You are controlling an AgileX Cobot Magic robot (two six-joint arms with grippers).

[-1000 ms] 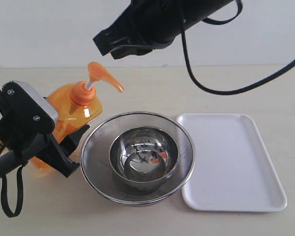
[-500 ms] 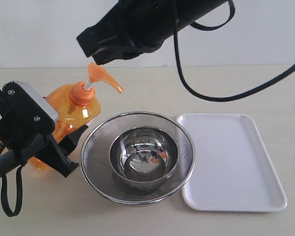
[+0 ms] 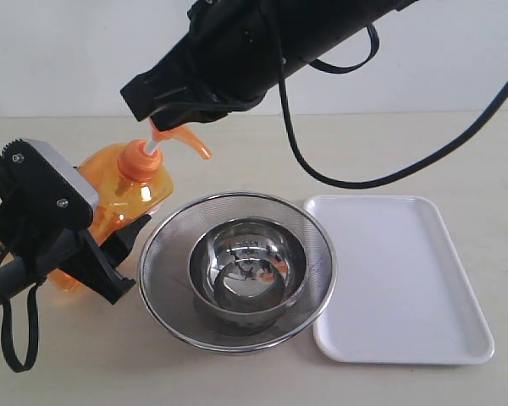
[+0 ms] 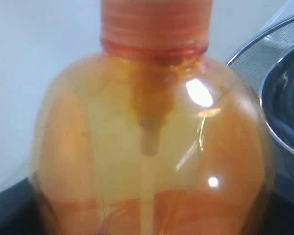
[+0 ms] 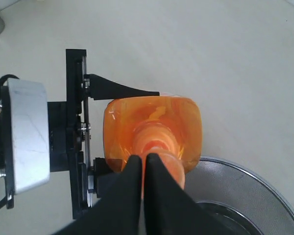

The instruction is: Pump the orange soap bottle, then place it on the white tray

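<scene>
Bottle (image 3: 131,190) tilted at 9 o'clock of strainer (image 3: 165,245), pinched by left claw (image 3: 123,258). Right claw (image 3: 157,106), pressed together, now lowered onto pump head (image 3: 182,135): pumping likely starting. Tray (image 3: 457,338) at 3 o'clock, waiting.

Tall translucent orange plastic soap bottle with pump head (image 3: 127,190): one.
Flat rectangular white plastic tray (image 3: 402,279): one.
Round steel mesh strainer (image 3: 165,254): one.
Shiny round steel bowl (image 3: 207,254): one, inside strainer.
Black two-fingered grippers: two, left gripper (image 5: 131,131) and right gripper (image 5: 143,159).
Black cables: at least two, long black cable (image 3: 356,179) and short black cable loop (image 3: 8,355).
Pale beige table (image 3: 110,364): one.
</scene>
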